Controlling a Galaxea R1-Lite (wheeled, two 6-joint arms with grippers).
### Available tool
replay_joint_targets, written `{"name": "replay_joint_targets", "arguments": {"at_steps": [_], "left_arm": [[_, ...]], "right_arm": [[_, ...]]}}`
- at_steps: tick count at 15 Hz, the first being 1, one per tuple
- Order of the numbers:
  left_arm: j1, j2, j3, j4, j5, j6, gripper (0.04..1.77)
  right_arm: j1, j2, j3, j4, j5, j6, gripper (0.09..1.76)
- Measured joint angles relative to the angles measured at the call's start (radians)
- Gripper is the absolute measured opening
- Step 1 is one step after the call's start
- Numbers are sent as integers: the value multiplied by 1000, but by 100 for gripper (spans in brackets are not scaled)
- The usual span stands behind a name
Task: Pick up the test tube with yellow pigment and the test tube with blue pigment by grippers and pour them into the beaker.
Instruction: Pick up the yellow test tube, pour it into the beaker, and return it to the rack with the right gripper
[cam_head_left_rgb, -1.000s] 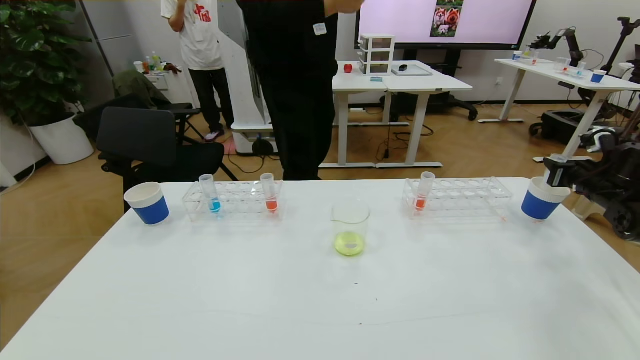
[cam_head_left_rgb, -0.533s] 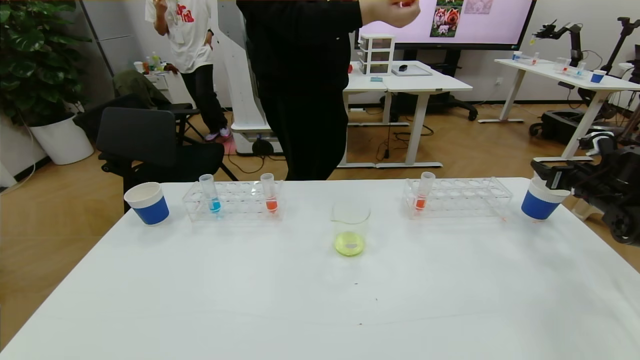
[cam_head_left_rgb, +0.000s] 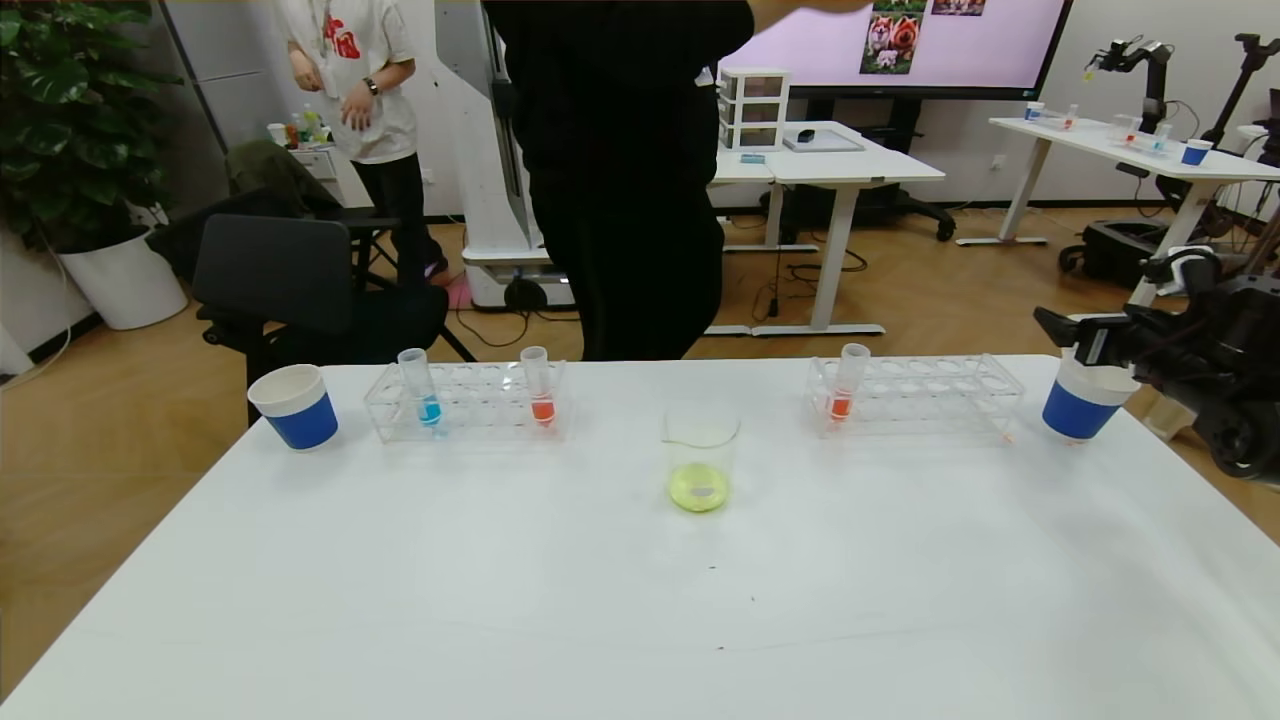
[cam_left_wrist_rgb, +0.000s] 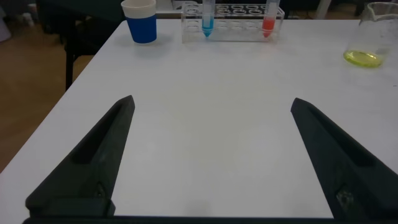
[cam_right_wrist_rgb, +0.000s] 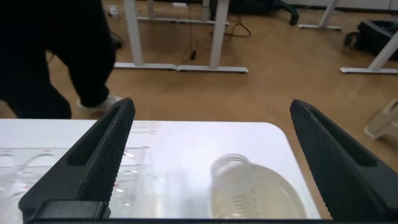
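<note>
The beaker (cam_head_left_rgb: 700, 455) stands mid-table with yellow-green liquid in its bottom; it also shows in the left wrist view (cam_left_wrist_rgb: 376, 31). The test tube with blue pigment (cam_head_left_rgb: 422, 388) stands upright in the left rack (cam_head_left_rgb: 480, 410), also in the left wrist view (cam_left_wrist_rgb: 207, 15). No tube holding yellow liquid shows; a clear empty tube (cam_right_wrist_rgb: 233, 180) stands in the right blue cup (cam_head_left_rgb: 1078, 410). My right gripper (cam_head_left_rgb: 1060, 330) hovers just above that cup, open and empty (cam_right_wrist_rgb: 211, 106). My left gripper (cam_left_wrist_rgb: 211, 102) is open and empty, low over the table's near left, out of the head view.
Orange-red tubes stand in the left rack (cam_head_left_rgb: 540, 388) and the right rack (cam_head_left_rgb: 848, 385). A second blue cup (cam_head_left_rgb: 295, 408) sits at the far left. A person in black (cam_head_left_rgb: 620, 180) stands at the table's far edge. The right cup is near the table's right corner.
My right gripper has lifted a little off the right blue cup and shifted left. The people behind the table have moved.
</note>
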Motion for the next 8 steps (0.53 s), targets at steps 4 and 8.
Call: {"name": "replay_joint_targets", "arguments": {"at_steps": [4, 8], "left_arm": [[0, 0, 0, 0, 0, 0, 175], [0, 0, 0, 0, 0, 0, 175]], "right_arm": [[185, -124, 66, 31, -40, 6, 174], [273, -238, 123, 52, -110, 8, 174]]}}
